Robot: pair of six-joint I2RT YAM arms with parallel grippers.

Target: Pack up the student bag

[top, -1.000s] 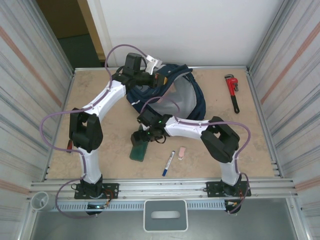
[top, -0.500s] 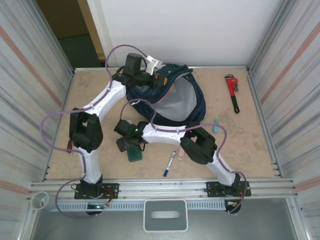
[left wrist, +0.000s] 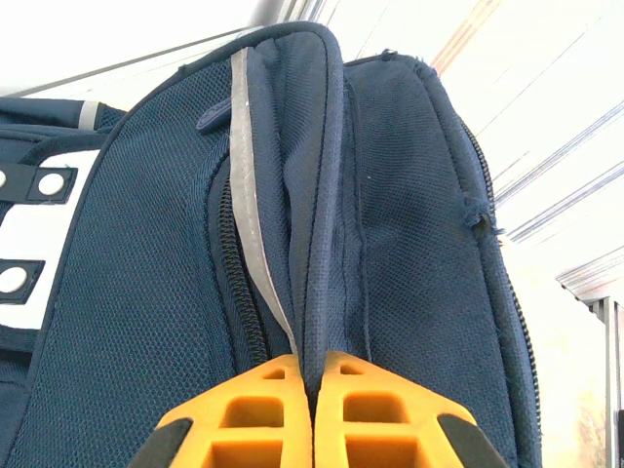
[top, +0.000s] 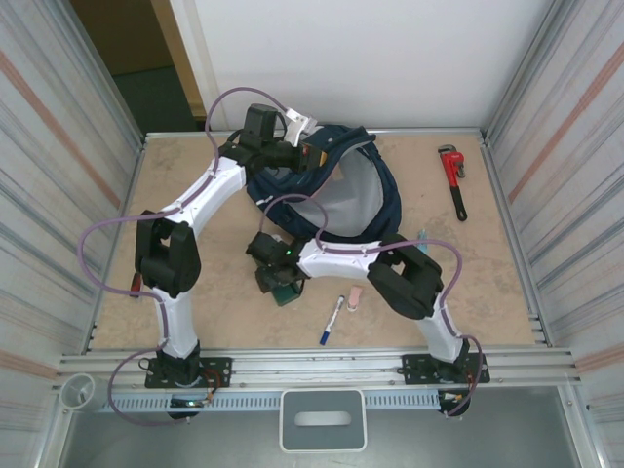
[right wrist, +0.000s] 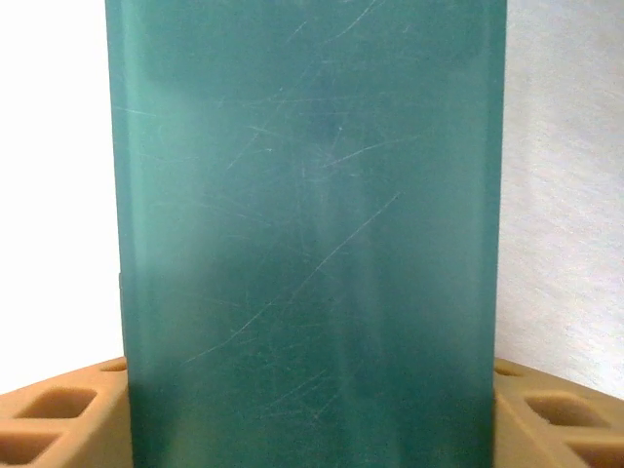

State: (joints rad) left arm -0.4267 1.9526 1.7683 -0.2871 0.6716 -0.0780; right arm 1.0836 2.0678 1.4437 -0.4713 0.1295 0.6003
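The student bag (top: 366, 200) lies at the back middle of the table, navy blue with its grey-lined mouth gaping toward me. My left gripper (top: 308, 156) is shut on a fold of the bag's rim (left wrist: 322, 195), the orange fingers (left wrist: 244, 419) pinching the navy fabric between them. My right gripper (top: 281, 285) is low over the table in front of the bag. A flat dark-green box (right wrist: 312, 195) stands between its fingers (right wrist: 68, 409), which press against both of its long sides. The same green box (top: 288, 295) pokes out below the wrist.
A blue-capped marker (top: 331, 320) and a pink eraser (top: 356, 297) lie on the table just right of the green box. A red pipe wrench (top: 453, 180) lies at the back right. Ribbed metal walls close in both sides.
The right arm swung left over the green box, and its jaws narrowed onto it. Arm and box have since shifted a little to the right. The left gripper has not moved.
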